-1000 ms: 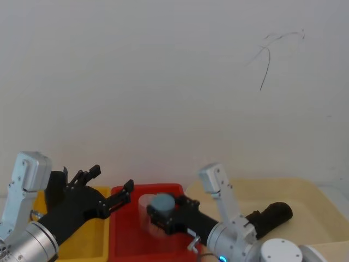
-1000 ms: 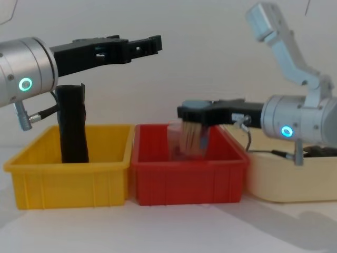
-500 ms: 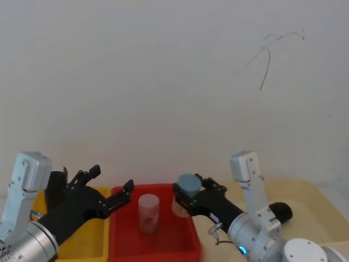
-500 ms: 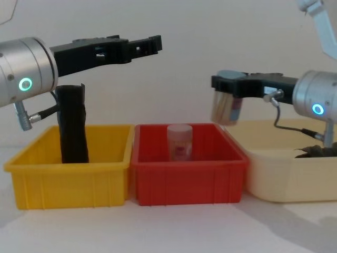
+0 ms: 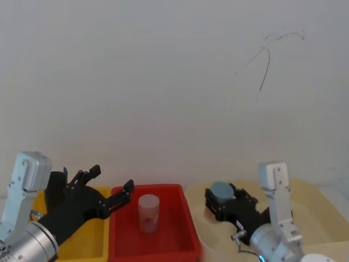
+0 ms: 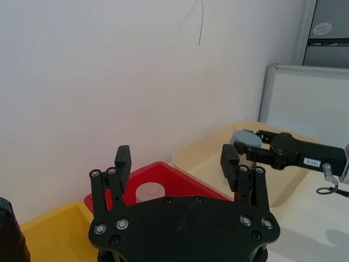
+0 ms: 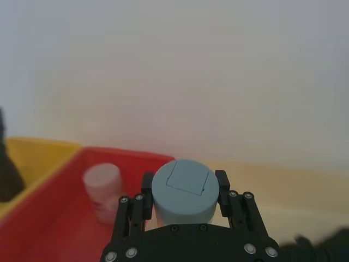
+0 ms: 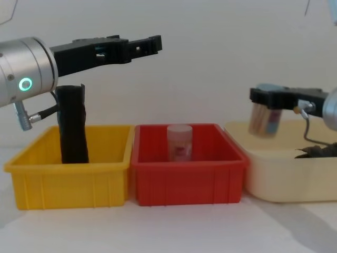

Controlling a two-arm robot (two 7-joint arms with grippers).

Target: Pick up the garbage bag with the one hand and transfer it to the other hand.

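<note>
right gripper (image 8: 266, 100) over the cream bin (image 8: 274, 182), clamped on a clear jar (image 8: 263, 118) with a grey-blue lid (image 7: 185, 188); fingers (image 7: 146, 188) pressed against the lid's sides in the right wrist view. same jar seen from above in the head view (image 5: 222, 192), held above the cream bin's (image 5: 308, 191) near-left part. chest view alone shows the jar's clear body with something tan inside, hanging above the bin's rim.

left gripper (image 8: 150, 45) held high above the yellow bin (image 8: 68, 176), fingers spread wide with nothing between them, tips reaching over toward the red bin (image 8: 187, 174); spread plain in the left wrist view (image 6: 174, 158) and in the head view (image 5: 112, 185).

black roll (image 8: 72, 124) standing upright in the yellow bin, below and behind the left gripper, untouched; a sliver of it at the left wrist view's edge (image 6: 10, 234).

a second jar (image 8: 179, 142), white-lidded, standing in the red bin; from above, near the bin's middle (image 5: 148, 213).

compared with half a second ago: right gripper and its jar shifted rightward, from the red bin's right edge to over the cream bin. left gripper, roll and the second jar unchanged.
</note>
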